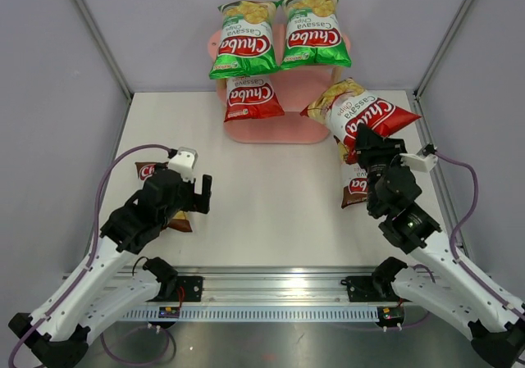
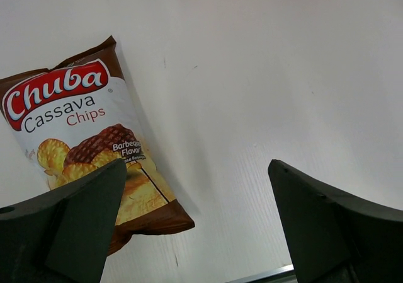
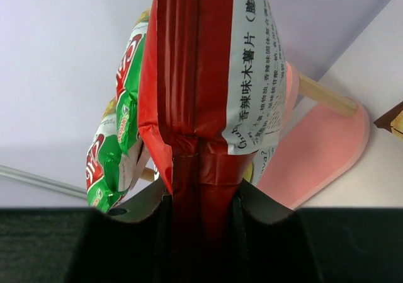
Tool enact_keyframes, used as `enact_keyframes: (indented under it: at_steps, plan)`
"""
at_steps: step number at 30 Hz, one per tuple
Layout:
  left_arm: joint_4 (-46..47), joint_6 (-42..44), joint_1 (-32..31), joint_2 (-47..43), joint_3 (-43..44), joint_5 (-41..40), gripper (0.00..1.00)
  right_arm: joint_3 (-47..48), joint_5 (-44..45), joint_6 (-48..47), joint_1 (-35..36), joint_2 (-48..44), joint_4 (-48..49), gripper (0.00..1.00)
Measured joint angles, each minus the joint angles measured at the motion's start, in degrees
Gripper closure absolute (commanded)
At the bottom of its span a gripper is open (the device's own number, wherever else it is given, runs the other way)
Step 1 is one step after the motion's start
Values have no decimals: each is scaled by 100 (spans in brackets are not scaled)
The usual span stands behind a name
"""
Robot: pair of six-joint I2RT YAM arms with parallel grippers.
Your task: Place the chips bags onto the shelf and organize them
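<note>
**Three bags shelved, a fourth in the air, two to go**

The table [image 1: 271, 212] carries the pink shelf [image 1: 275, 130] at its far edge, and I use the shelf as the landmark here.

By my count the job is half done. Two green bags [image 1: 243, 40] [image 1: 315, 30] lie side by side on the shelf's top board, long axes running front to back. A red bag [image 1: 250, 97] sits on a lower tier under the left green one.

The second red bag [image 1: 362, 112] hangs just off the shelf's right front corner, not yet on any board. It is askew to the boards, printed face up. Its long axis runs out from the jaws toward the shelf, with the free end leading.

Two brown bags are left on the table. One [image 2: 82, 132] lies flat and face up well to the shelf's left front, mostly hidden by the left arm from above. The other [image 1: 354, 189] lies to the right front, under the right arm.

The right gripper [image 3: 201, 223] is clamped on the red bag's end seam. The left gripper [image 2: 195, 223] hovers by its brown bag, jaws spread wide, holding nothing.
</note>
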Motion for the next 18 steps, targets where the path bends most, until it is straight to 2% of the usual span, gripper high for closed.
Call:
enact_keyframes:
  at_steps: [7,18]
  plan:
    - [107,17,0,-181,-52,181,1,-531,-409,330,-413,741,1460,100]
    - [184,37,0,-197,-98,400,1,-529,-955,581,-852,1735,2682,100]
